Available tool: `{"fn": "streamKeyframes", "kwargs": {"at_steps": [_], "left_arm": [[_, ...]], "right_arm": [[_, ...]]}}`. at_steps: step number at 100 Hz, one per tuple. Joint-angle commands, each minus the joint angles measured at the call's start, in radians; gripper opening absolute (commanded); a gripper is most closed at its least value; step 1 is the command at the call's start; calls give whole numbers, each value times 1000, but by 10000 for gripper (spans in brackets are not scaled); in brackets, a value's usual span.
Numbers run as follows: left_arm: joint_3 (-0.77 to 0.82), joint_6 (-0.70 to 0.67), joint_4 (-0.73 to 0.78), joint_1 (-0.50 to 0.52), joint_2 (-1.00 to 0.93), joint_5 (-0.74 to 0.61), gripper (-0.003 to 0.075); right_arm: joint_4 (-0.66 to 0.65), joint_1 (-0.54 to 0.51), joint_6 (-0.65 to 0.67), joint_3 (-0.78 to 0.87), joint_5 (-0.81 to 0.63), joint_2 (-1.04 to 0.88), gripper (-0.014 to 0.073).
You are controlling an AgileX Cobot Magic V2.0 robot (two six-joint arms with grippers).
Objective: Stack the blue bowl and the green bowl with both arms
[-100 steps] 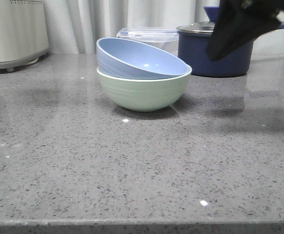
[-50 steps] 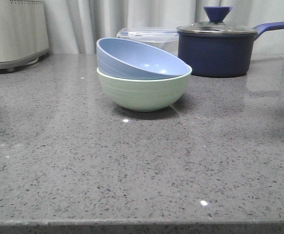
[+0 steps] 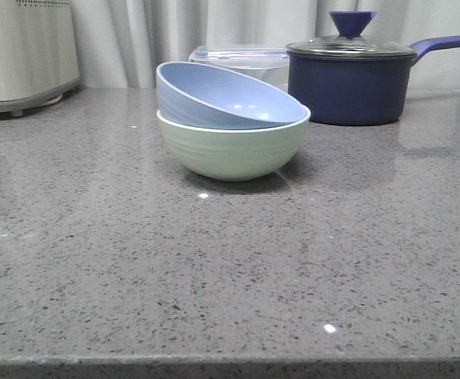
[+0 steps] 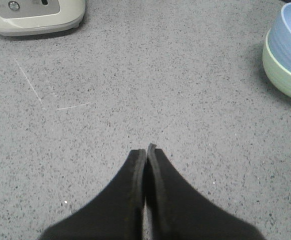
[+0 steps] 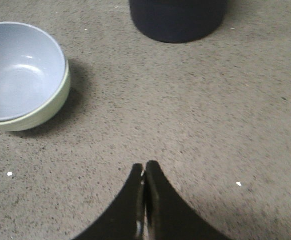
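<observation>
Your blue bowl (image 3: 228, 99) sat tilted inside the green bowl (image 3: 231, 148) toward the counter's back edge, looking stacked. Both the left gripper (image 4: 145, 152) and right gripper (image 5: 144, 169) were pressed together, empty, well apart from the bowls between them.

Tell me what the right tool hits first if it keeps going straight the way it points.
Probably bare countertop, then the dark saucepan. The right tool points past the stacked bowls; depth is unclear.
</observation>
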Motion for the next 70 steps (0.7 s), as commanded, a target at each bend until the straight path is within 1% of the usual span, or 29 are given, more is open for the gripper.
{"fn": "streamKeyframes", "kwargs": {"at_steps": [1, 24, 46, 59, 70], "left_arm": [[9, -12, -3, 7, -41, -87, -20], [96, -16, -3, 7, -157, -107, -20], [158, -16, 2, 7, -314, -141, -20], [176, -16, 30, 7, -398, -139, -20], [187, -16, 70, 7, -448, -137, -20]], "right_arm": [[-7, -20, -4, 20, -76, -79, -30], [-7, -23, -4, 126, -63, -298, -30], [-7, -23, -4, 193, -43, -498, -30], [-14, -23, -4, 208, -9, -579, -30], [-15, -23, -4, 209, 21, -611, -30]]}}
